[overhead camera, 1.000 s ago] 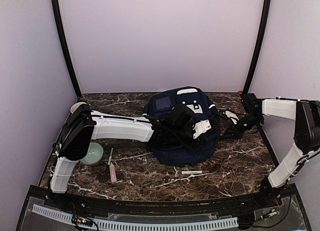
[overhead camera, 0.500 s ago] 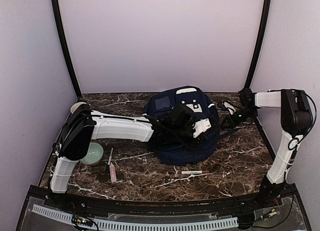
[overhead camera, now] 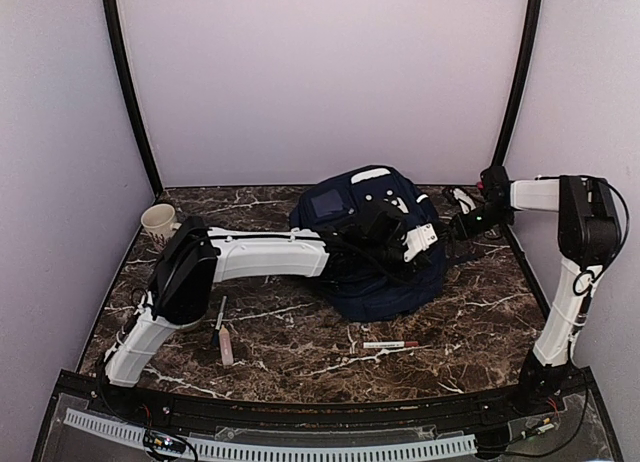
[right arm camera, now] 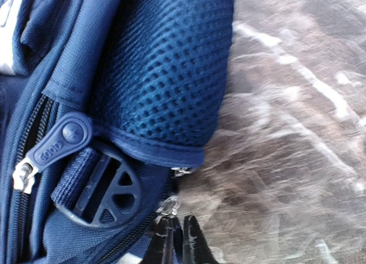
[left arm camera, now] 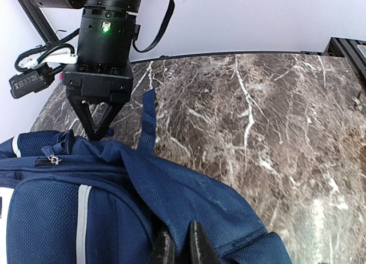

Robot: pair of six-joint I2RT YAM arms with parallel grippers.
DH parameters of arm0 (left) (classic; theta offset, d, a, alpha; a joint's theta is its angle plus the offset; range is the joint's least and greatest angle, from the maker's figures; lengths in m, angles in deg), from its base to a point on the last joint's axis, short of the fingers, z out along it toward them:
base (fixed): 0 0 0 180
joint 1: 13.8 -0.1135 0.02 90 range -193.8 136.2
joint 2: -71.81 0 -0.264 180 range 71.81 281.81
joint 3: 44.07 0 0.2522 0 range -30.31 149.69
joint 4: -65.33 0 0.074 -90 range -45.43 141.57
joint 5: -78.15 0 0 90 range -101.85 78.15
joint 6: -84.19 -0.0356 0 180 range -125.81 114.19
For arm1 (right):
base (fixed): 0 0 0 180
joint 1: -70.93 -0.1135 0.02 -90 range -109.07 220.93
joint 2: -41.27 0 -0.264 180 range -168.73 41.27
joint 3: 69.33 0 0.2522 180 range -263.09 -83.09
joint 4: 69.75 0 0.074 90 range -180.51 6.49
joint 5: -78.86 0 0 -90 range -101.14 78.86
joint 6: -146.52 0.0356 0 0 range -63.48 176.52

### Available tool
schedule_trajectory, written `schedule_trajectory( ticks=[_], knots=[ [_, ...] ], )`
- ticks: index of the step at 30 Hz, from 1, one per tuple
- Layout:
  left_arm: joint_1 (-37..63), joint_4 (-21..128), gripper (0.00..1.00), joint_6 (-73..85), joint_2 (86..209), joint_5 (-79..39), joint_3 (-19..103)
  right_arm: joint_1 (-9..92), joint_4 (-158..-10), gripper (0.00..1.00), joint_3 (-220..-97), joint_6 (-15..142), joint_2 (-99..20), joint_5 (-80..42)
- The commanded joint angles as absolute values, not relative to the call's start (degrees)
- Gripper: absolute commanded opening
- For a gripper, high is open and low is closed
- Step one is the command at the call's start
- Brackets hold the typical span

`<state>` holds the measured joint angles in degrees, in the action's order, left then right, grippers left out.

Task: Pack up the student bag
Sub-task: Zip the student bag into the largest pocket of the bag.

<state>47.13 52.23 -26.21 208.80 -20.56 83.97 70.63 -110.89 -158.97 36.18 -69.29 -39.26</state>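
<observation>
Right wrist: right gripper (right arm camera: 176, 224) shut on zip pull (right arm camera: 169, 206).
Left gripper (left arm camera: 179, 234) pinched student bag (left arm camera: 189, 195); we needed slow, straight pulling.

Left arm (overhead camera: 270, 254) stretches rightward, right arm (overhead camera: 535, 194) reaches leftward, both jaws pinched closed.

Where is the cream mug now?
In the top view the cream mug stands near the far left corner of the table, just behind the left arm, left of the student bag.

Large navy-blue fabric backpack (overhead camera: 375, 292) with white patches, shown slumped, front pockets turned upward, at rear centre of the dark marble table (overhead camera: 300, 334).
</observation>
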Motion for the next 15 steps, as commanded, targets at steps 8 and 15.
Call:
schedule_trajectory(
  ticks=[8, 15],
  knots=[
    [46.58, 48.02, 0.34, -23.17, 212.9, -20.68, 95.77, 74.69, -105.24, 0.37, -155.53, 39.63, -58.59, -32.21],
    [46.58, 50.92, 0.47, -20.7, 200.03, -18.6, 81.66, 74.61, -109.86, 0.45, -147.38, 34.56, -44.8, -45.11]
  ],
)
